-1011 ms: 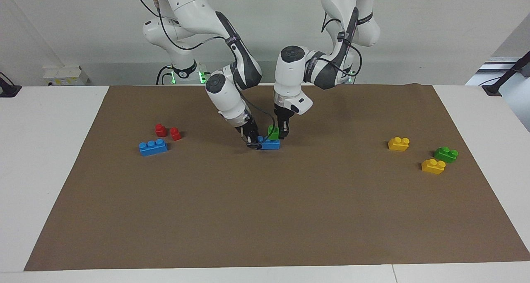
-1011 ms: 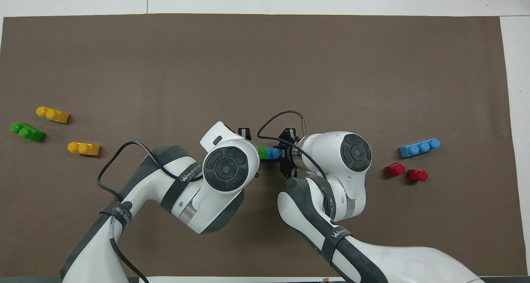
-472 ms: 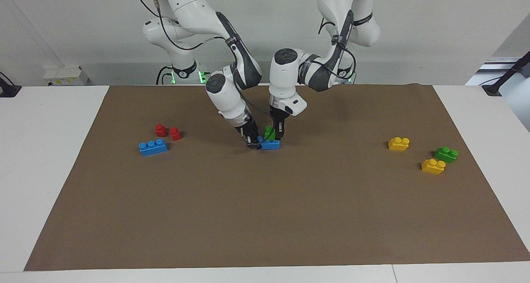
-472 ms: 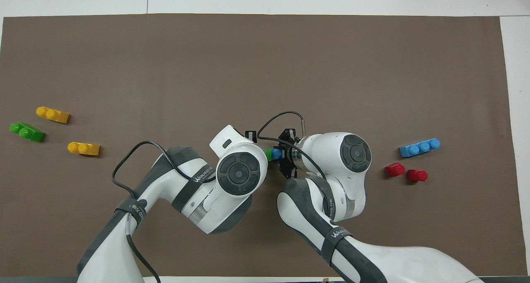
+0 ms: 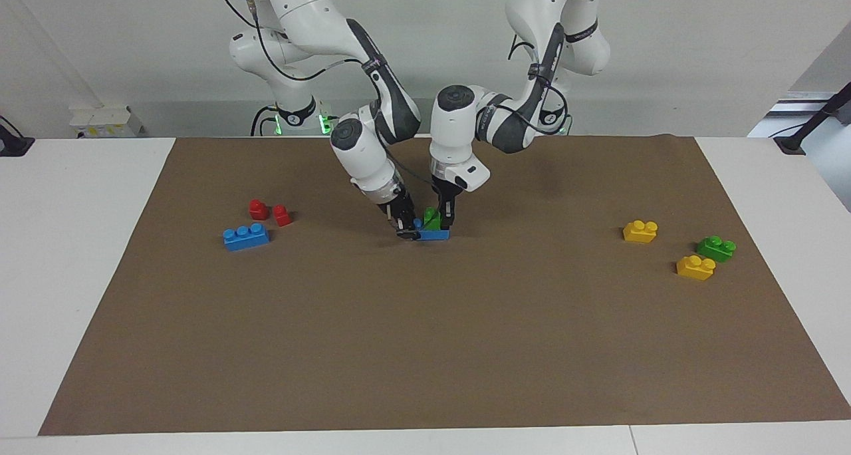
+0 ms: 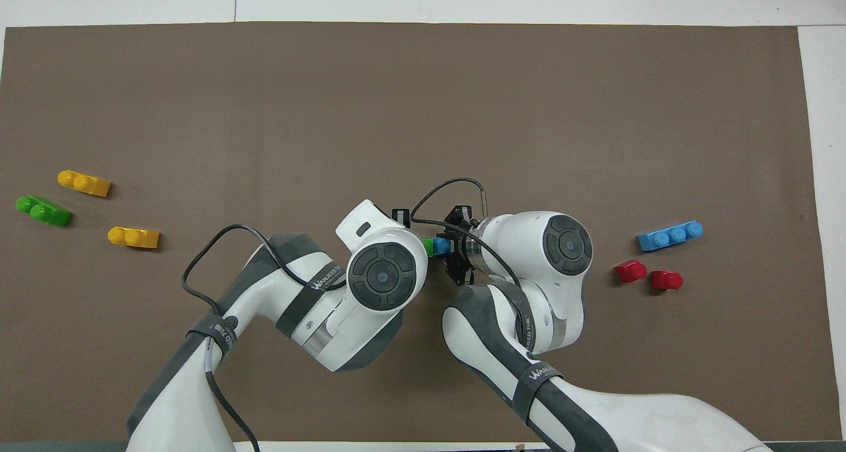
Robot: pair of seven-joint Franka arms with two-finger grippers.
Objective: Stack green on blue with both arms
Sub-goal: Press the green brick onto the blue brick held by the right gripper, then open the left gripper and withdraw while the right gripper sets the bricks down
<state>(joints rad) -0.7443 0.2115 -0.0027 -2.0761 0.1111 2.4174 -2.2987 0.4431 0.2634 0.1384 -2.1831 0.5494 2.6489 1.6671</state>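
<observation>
Lowered onto blue brick (image 5: 435, 233) — green brick (image 5: 432, 218) clamped in left gripper (image 5: 443, 221); right gripper (image 5: 405, 231) pinches blue.

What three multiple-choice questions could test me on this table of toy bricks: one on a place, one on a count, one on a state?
1. Where do the two red bricks lie?
A. Beside the spare blue brick
B. Beside the yellow bricks
C. On the mat's edge nearest the camera

2. How many yellow bricks are there?
A. One
B. Two
C. Four

3. What is the green brick at the middle doing?
A. Lying alone on the mat
B. Sitting on the blue brick
C. Hanging high in the air

Answers: 1 A, the reds sit right by that blue one. 2 B, two show near the spare green brick. 3 B, the left gripper has it down on the blue, which the right gripper steadies.
</observation>
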